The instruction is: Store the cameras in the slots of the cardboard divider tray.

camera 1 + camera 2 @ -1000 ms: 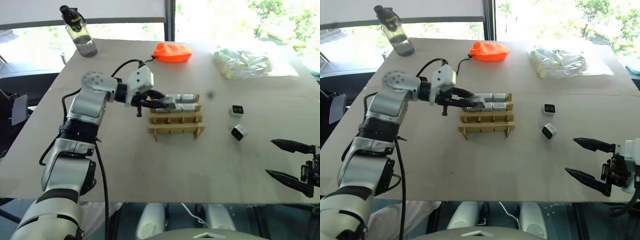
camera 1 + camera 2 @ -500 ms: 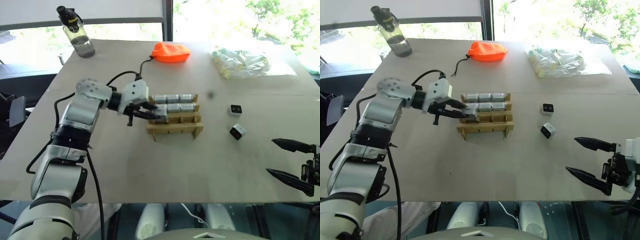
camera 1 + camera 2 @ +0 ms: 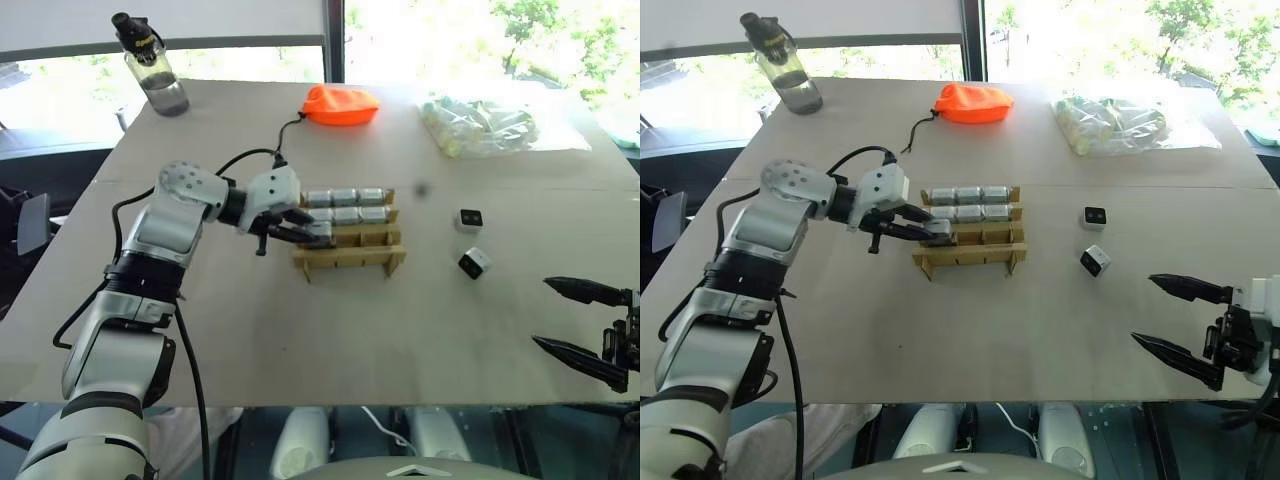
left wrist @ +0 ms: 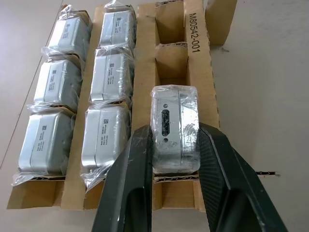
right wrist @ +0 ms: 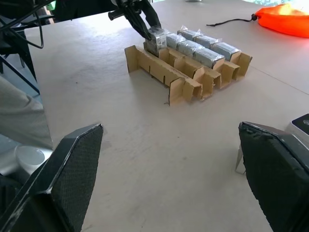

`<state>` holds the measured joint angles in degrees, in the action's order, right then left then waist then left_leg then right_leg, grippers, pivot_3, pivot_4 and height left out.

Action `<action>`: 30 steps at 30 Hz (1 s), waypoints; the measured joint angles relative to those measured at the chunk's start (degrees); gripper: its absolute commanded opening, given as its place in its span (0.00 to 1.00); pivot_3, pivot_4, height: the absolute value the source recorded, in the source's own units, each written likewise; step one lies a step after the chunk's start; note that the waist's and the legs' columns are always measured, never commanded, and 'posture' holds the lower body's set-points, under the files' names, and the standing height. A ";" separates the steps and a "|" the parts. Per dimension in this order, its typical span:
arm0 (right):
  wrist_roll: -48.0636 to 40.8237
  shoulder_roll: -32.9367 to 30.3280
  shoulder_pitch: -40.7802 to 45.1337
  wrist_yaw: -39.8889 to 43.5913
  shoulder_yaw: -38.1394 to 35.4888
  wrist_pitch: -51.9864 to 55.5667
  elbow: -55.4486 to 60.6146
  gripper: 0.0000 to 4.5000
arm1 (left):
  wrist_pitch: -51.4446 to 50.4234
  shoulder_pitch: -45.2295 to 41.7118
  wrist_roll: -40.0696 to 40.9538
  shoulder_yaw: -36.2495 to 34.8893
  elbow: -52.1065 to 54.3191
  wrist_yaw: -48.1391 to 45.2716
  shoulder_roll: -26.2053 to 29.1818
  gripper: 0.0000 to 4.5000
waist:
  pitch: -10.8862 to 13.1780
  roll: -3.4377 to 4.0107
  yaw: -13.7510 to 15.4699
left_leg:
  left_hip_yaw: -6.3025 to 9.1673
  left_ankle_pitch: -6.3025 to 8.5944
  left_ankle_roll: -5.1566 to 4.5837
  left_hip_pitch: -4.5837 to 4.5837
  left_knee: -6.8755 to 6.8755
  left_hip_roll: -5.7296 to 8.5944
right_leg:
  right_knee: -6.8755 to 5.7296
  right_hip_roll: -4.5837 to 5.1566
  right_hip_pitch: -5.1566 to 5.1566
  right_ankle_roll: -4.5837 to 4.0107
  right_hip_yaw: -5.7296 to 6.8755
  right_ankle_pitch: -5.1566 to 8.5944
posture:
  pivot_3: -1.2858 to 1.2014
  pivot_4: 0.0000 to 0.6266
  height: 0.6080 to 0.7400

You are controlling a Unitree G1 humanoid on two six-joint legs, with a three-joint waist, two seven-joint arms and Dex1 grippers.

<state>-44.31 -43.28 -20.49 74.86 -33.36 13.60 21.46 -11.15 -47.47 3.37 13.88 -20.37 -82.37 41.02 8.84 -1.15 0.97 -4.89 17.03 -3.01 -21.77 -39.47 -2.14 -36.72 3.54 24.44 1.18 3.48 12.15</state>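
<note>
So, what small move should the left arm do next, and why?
Probably press a little further down, then open. The left end effector grips a wrapped camera that sits partly in a third-row slot of the cardboard divider tray, its top above the slats. It looks not fully seated.

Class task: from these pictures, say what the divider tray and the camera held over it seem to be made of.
Divider tray: tan cardboard, matte; raw cut edges and a printed code show on its slats. Camera in the left gripper: probably brushed silver-grey metal, though it could be painted plastic; it is wrapped in clear film, which shows as glossy crinkles.
</note>
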 measured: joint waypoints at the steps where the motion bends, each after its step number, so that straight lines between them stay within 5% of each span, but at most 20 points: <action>1: 0.00 0.00 0.00 -0.01 0.00 0.00 0.00 0.99 | -0.33 0.36 -0.14 0.35 0.00 0.15 -0.10 0.16 | 0.00 0.00 -0.02 | 0.01 0.01 -0.02 0.00 0.00 0.00 | 0.00 0.00 0.00 0.00 0.01 0.00 | 0.52 0.24 1.00; 12: 0.00 0.00 0.07 0.00 0.00 0.00 0.00 0.99 | -4.90 0.51 -1.98 2.48 1.46 1.49 -0.21 0.16 | 0.01 -0.01 -0.19 | -0.03 0.02 -0.02 -0.01 0.02 -0.01 | 0.02 -0.04 0.02 0.00 -0.03 0.00 | 0.52 0.24 1.00; 13: 0.00 0.00 0.06 0.00 0.00 0.00 0.00 1.00 | -5.28 0.59 -2.05 2.50 1.80 1.48 -0.21 0.39 | 0.01 -0.01 -0.20 | -0.04 0.02 -0.03 0.00 0.02 -0.01 | 0.02 -0.04 0.02 0.00 -0.04 0.00 | 0.52 0.24 1.00; 19: 0.00 -0.24 0.50 -0.05 0.00 0.00 0.00 1.00 | -6.12 0.74 -2.13 2.51 1.99 2.01 -0.22 0.96 | 0.00 0.00 -0.10 | -0.02 0.03 -0.05 0.01 0.02 -0.01 | 0.01 -0.02 0.01 0.00 -0.04 0.00 | 0.52 0.24 1.00; 30: 2.19 0.49 1.94 -3.03 2.02 -0.14 0.00 1.00 | -6.30 0.97 4.11 -1.80 6.68 1.51 -0.91 0.99 | 0.01 -0.01 -0.06 | 0.05 -0.02 0.04 -0.06 -0.01 -0.03 | 0.00 0.00 0.02 -0.01 0.02 0.00 | 0.52 0.24 1.00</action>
<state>-42.12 -42.79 -18.55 71.83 -31.34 13.45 21.47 -17.45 -46.50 7.48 12.09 -13.69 -80.86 40.11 8.85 -1.16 0.90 -4.84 17.01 -2.98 -21.83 -39.48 -2.17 -36.72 3.54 24.46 1.17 3.49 12.15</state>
